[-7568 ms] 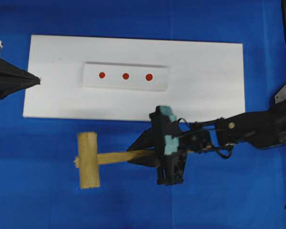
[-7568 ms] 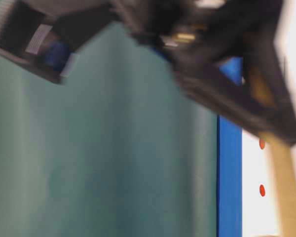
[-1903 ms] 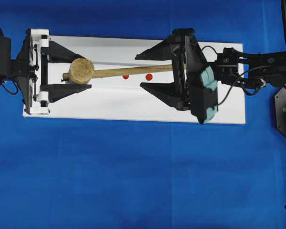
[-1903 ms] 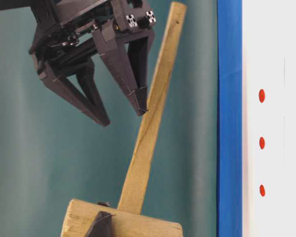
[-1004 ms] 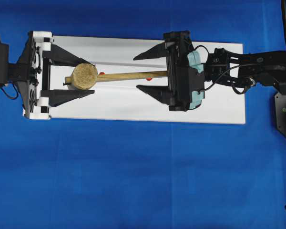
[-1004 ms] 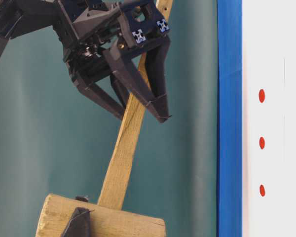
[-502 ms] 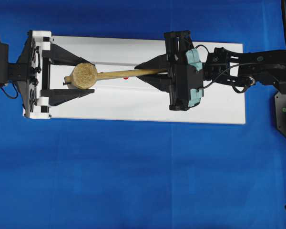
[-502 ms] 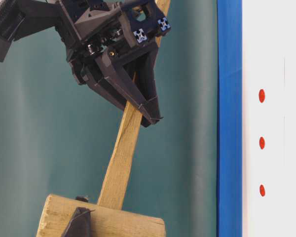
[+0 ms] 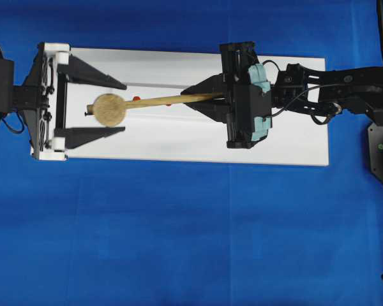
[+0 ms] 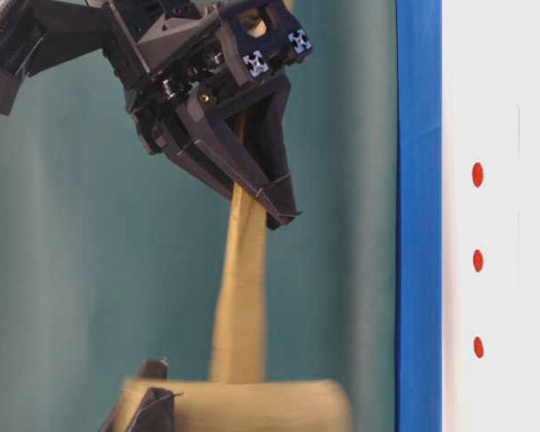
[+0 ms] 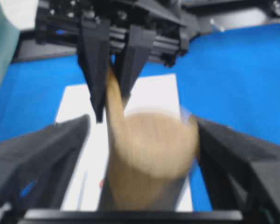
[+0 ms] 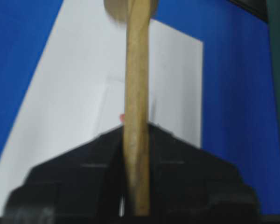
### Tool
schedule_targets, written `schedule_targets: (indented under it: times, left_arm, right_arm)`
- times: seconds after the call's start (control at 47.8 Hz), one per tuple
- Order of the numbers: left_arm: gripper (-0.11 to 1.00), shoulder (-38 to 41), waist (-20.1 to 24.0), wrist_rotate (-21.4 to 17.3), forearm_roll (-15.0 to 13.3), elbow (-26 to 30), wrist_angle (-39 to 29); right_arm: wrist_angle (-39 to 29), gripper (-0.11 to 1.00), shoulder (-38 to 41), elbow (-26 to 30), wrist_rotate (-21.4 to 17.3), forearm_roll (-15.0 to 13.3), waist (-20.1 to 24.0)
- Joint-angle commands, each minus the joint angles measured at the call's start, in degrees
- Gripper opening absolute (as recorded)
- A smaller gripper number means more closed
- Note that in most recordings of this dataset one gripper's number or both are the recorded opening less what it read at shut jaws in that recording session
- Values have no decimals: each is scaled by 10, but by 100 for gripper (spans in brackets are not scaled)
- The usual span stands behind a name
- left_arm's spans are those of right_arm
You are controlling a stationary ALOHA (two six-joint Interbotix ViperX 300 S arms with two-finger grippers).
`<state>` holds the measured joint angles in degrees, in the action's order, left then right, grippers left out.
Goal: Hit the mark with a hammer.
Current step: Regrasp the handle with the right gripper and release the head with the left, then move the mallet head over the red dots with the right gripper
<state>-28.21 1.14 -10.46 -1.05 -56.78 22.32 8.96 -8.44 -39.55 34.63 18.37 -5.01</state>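
Compared with half a second earlier, the left gripper point(image 9: 92, 106) is now spread wide: in the overhead view its two dark fingers point(image 9: 89, 71) are standing clear above and below the round head of the hammer point(image 9: 110, 109), where before they were pressed against it. The head is now blurred in the table-level and left wrist views, and it is sitting slightly lower in the overhead frame than before. The handle is being shown steeper in the table-level view than it was.

The right gripper point(image 9: 193, 100) is closed on the hammer's handle, as half a second ago; a second ago its jaws were still apart around the handle. In the right wrist view the handle point(image 12: 136, 116) is being clamped between the dark jaws at the bottom of the frame and is running straight up to the head at the top edge.

The hammer is being held over the white board point(image 9: 287, 146) in the upper middle of the overhead frame, head to the left, handle running right into the right gripper. The raised strip's three dots are being shown in the table-level view at the right edge; the mark point(image 10: 478, 261) is the middle one. In the overhead view it is mostly hidden under the handle.

No container is being shown.
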Motion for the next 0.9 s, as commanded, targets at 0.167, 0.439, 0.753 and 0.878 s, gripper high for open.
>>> schedule_targets:
  times: [0.167, 0.439, 0.753, 0.878]
  left_arm:
    - [80, -11, 0, 2, 0, 4, 3]
    - [88, -65, 3, 2, -1, -28, -25]
    - [88, -202, 5, 21, -1, -81, -131]
    - [88, -250, 6, 22, 0, -98, -163]
  right_arm:
    - [6, 2, -11, 11, -26, 0, 1]
    - [-6, 2, -26, -4, -58, 0, 1]
    - [-29, 2, -63, -42, -98, 0, 0]
    - [-32, 2, -66, -47, -108, 0, 1]
